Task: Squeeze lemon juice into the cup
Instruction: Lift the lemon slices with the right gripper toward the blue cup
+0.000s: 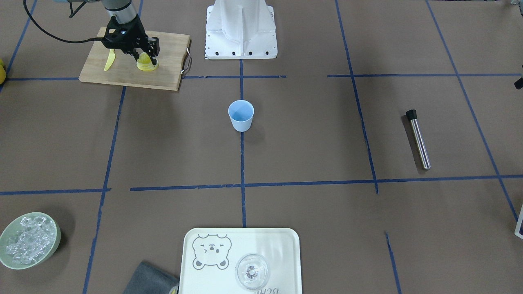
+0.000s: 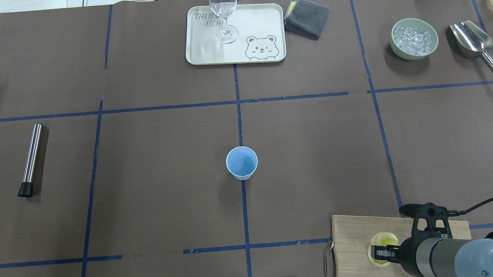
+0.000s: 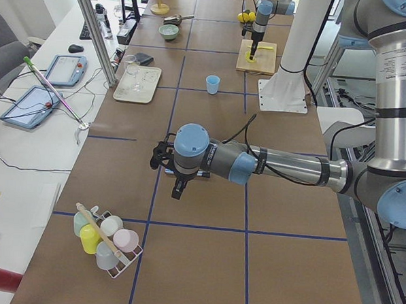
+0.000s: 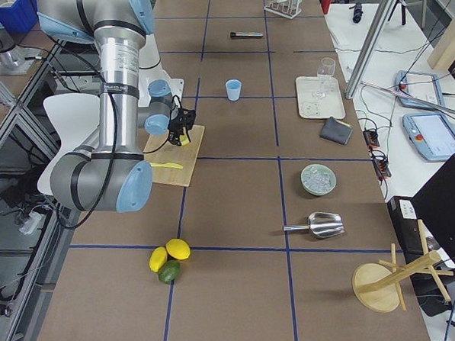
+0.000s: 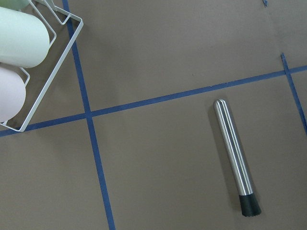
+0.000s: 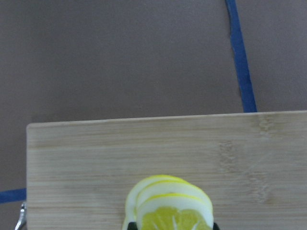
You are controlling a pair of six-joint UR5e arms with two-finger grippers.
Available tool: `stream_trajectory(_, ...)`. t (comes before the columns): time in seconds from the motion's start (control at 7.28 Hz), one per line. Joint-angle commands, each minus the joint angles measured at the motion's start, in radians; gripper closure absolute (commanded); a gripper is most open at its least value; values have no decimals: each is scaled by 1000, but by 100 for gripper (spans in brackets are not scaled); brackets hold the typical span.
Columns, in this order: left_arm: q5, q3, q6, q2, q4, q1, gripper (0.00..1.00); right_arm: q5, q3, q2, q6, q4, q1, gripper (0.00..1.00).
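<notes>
A lemon (image 6: 170, 213) is being clamped on edge in the right tool (image 1: 146, 62) over the board (image 1: 163, 75), face toward the wrist camera; fanned slices (image 6: 146, 189) are being revealed there alone. The left tool (image 3: 163, 157) is fully open.

A wine glass (image 2: 223, 4) stands on the tray (image 2: 259, 18); ice (image 2: 414, 37) fills the bowl (image 2: 416, 56).
</notes>
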Motion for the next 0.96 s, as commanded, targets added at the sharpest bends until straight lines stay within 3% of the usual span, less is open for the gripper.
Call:
stream_trajectory(0.0,-2,-8,0,10,-1,1,0,0,44,-3,-1,-1,25,69)
stream_trajectory(0.55,-2,-10,2,23,-3,1,0,12,64,38,-3,-1,91,67)
stream_trajectory(0.69,-2,-8,2,23,-3,1,0,14,57,124,-3,-47,112,67)
stream_trajectory(0.82,-2,-8,2,23,-3,1,0,16,41,290,-4,-188,143,67)
